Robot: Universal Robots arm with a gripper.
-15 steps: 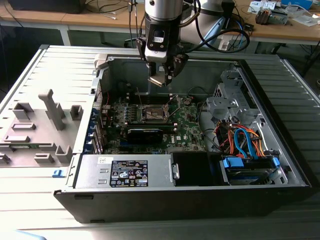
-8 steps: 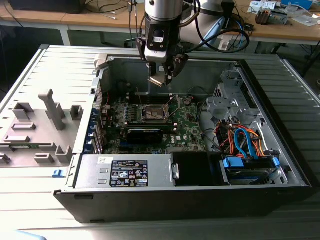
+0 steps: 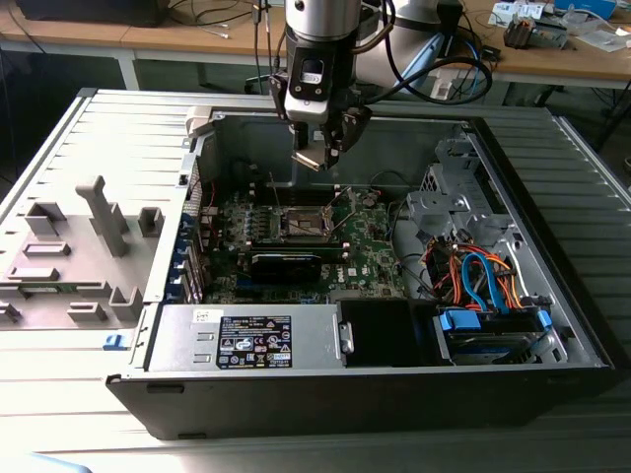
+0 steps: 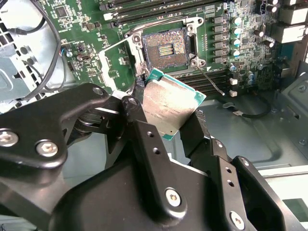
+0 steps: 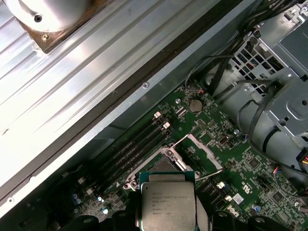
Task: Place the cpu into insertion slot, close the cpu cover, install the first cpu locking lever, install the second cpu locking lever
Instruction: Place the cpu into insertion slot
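My gripper (image 4: 168,121) is shut on the cpu (image 4: 171,107), a pale silvery square chip with a green edge, held tilted between the black fingers (image 4: 140,126). In the exterior view the gripper (image 3: 317,154) hangs with the cpu (image 3: 307,159) above the green board, a little behind the insertion slot (image 3: 300,223). The insertion slot (image 4: 166,47) lies bare, its dark pin field showing. The cpu cover (image 4: 130,60) stands swung open beside it, also seen in the first wrist view (image 5: 204,149). A thin wire locking lever (image 4: 211,80) sticks up loose next to the socket.
The open computer case (image 3: 552,325) walls in the board on all sides. A long black card (image 3: 286,262) lies in front of the socket. A power supply (image 3: 246,337) and a drive cage with orange and blue cables (image 3: 483,281) stand nearer. A grey fixture (image 3: 74,256) sits outside.
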